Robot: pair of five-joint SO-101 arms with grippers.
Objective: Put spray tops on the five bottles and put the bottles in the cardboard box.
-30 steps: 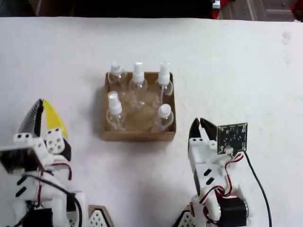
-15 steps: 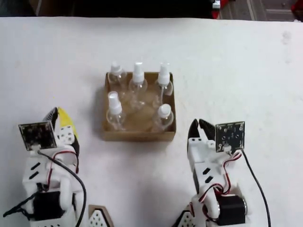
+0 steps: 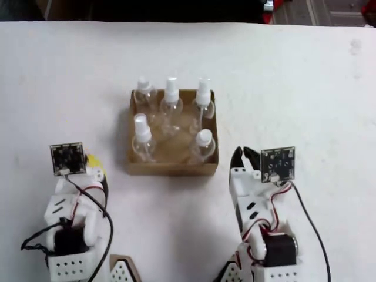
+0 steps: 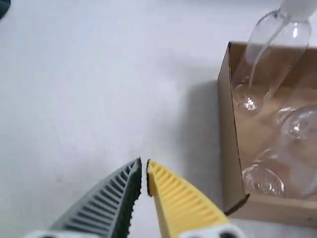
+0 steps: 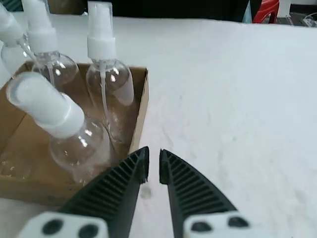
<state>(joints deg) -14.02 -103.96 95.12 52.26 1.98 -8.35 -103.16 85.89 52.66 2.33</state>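
The cardboard box [image 3: 173,169] sits mid-table with several clear bottles standing in it, each wearing a white spray top, such as those at the back [image 3: 171,100] and front right [image 3: 203,144]. My left gripper [image 3: 98,169] rests low, left of the box, empty, with its grey and yellow fingers together [image 4: 143,168]; the box wall [image 4: 225,124] and a bottle [image 4: 267,54] lie beyond it. To the right of the box, my right gripper [image 3: 239,156] is just off its front corner, black fingers nearly touching [image 5: 153,158], empty. A capped bottle [image 5: 106,74] stands ahead.
White tabletop surrounds the box, with open room at the back, left and right. Both arm bases stand at the front edge. A small tan piece [image 3: 120,267] lies between the bases. A red object [image 3: 276,9] stands beyond the table's far edge.
The left arm has shifted right, its gripper now lower and closer to the box. The right arm has shifted slightly left.
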